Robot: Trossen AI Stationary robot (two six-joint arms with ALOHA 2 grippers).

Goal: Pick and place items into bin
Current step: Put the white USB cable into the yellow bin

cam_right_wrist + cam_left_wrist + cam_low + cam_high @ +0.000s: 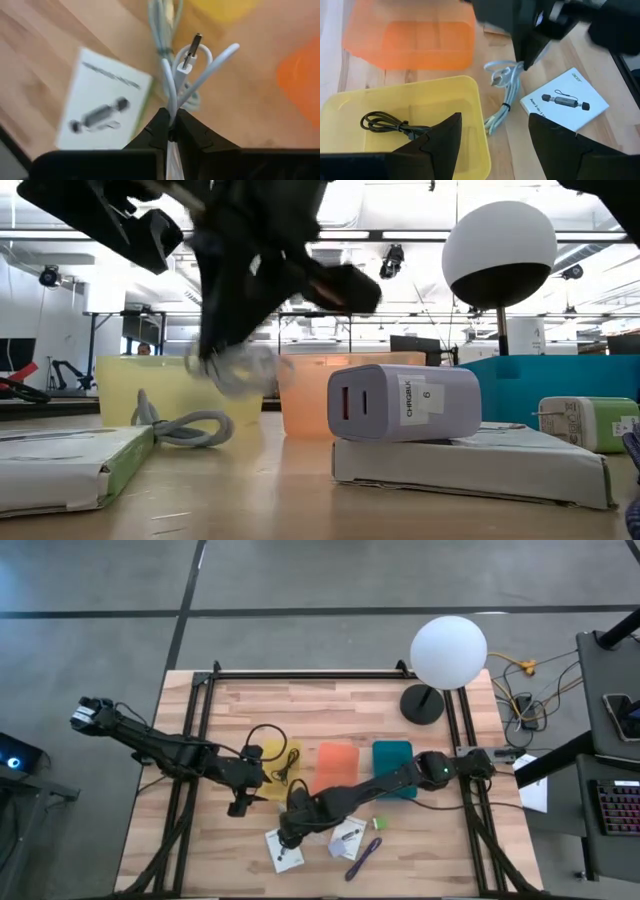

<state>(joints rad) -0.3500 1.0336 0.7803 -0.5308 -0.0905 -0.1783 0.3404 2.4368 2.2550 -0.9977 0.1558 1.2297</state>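
The right gripper is pinched tight on a pale bundled cable, holding a loop near its USB plug, most likely because the loop gives the thin cord something to bite on. In the low view the gripped cable looks raised while another lies on the table, just beside the yellow bin and the orange bin. A black cable already lies inside the yellow bin, which suggests cords are being gathered there. The left gripper hovers over the yellow bin's edge with its jaws partly open and empty. A white card lies flat on the table just beside the other pale cable, still to be collected.
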